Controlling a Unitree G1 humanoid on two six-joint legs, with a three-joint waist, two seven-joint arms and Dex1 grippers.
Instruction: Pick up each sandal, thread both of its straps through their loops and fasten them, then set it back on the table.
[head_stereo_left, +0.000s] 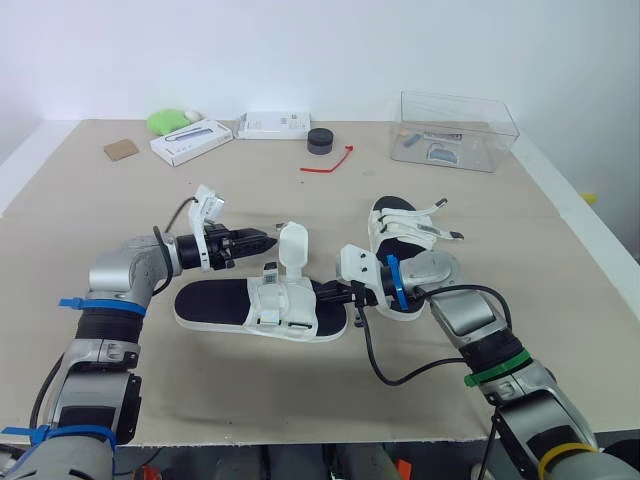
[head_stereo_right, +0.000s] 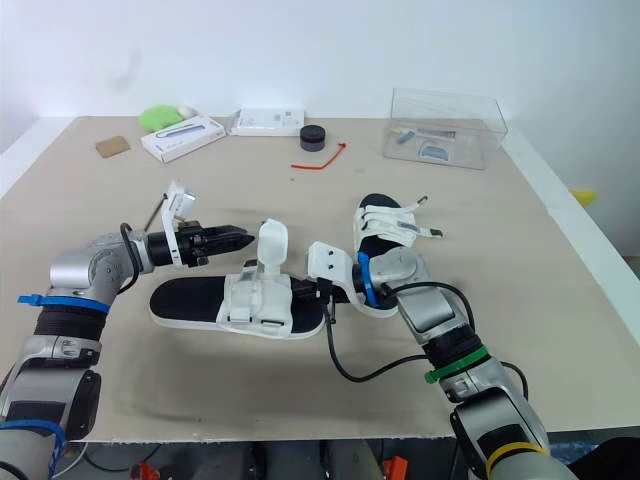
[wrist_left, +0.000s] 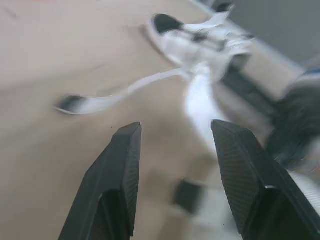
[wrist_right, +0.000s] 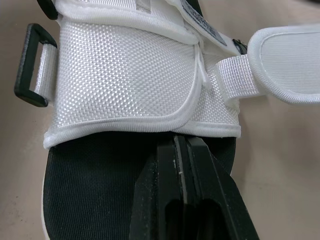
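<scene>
A sandal (head_stereo_left: 215, 305) with a black footbed and white straps lies flat in the middle of the table. One of its straps (head_stereo_left: 292, 247) stands upright and unfastened. My left gripper (head_stereo_left: 268, 241) hovers just left of that strap, open with nothing between its fingers (wrist_left: 125, 165). My right gripper (head_stereo_left: 337, 296) reaches in at the sandal's right end. It is shut, its tips (wrist_right: 181, 140) lying over the footbed against the rim of the wide white strap (wrist_right: 125, 75). A black loop (wrist_right: 31, 65) hangs at that strap's side. The second sandal (head_stereo_left: 405, 232) lies behind my right wrist.
A clear plastic box (head_stereo_left: 458, 130) stands at the back right. A black round object (head_stereo_left: 320, 141), a red tie (head_stereo_left: 328, 163), two white boxes (head_stereo_left: 192, 140) (head_stereo_left: 273, 124), a green object (head_stereo_left: 168, 121) and a brown square (head_stereo_left: 121, 149) lie along the back.
</scene>
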